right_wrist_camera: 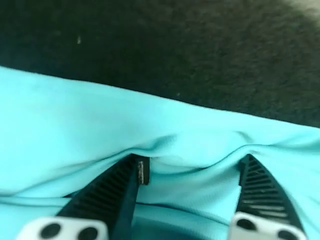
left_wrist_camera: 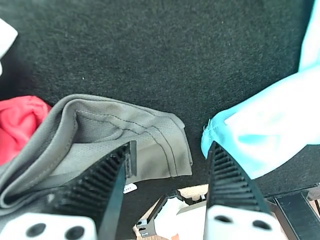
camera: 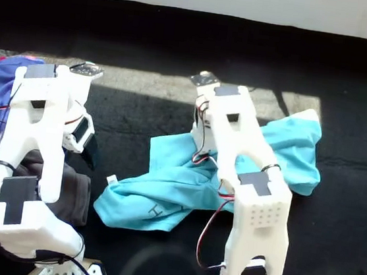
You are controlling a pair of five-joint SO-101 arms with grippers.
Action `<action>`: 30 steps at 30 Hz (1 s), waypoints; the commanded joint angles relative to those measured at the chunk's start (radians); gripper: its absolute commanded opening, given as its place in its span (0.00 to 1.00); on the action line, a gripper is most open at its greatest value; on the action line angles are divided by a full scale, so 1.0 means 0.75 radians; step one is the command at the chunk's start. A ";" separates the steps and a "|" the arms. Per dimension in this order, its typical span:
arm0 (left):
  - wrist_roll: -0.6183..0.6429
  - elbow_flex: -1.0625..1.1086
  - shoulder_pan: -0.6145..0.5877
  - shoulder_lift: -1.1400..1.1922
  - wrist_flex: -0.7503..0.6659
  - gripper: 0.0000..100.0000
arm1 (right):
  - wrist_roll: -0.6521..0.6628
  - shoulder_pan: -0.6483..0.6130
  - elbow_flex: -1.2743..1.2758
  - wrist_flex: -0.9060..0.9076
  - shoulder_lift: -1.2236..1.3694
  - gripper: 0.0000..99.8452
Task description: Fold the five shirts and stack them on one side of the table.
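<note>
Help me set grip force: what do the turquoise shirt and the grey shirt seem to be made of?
The turquoise shirt: thin, smooth knit with a slight sheen, probably synthetic; it drapes in soft, shallow folds. The grey shirt: matte fabric with a fine pinhole texture, likely a sports mesh knit; two stitch rows run along its hem.

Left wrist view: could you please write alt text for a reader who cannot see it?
The left gripper hangs open and empty over a dark table. A crumpled grey shirt lies by one finger, with red cloth beyond it, and a light blue shirt lies by the other.
</note>
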 commanded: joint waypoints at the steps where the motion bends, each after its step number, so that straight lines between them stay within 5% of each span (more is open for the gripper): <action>1: -0.008 -0.011 -0.007 -0.007 -0.006 0.23 | -0.004 0.034 -0.163 -0.017 0.015 0.03; 16: -0.006 -0.349 -0.021 -0.007 0.104 0.23 | -0.004 0.089 -0.981 0.124 0.026 0.01; 23: -0.006 -0.449 -0.021 -0.003 0.164 0.23 | -0.004 0.167 -0.997 0.244 0.026 0.25; 30: -0.006 -0.449 -0.028 0.005 0.164 0.23 | 0.006 0.060 -1.104 0.549 0.001 0.27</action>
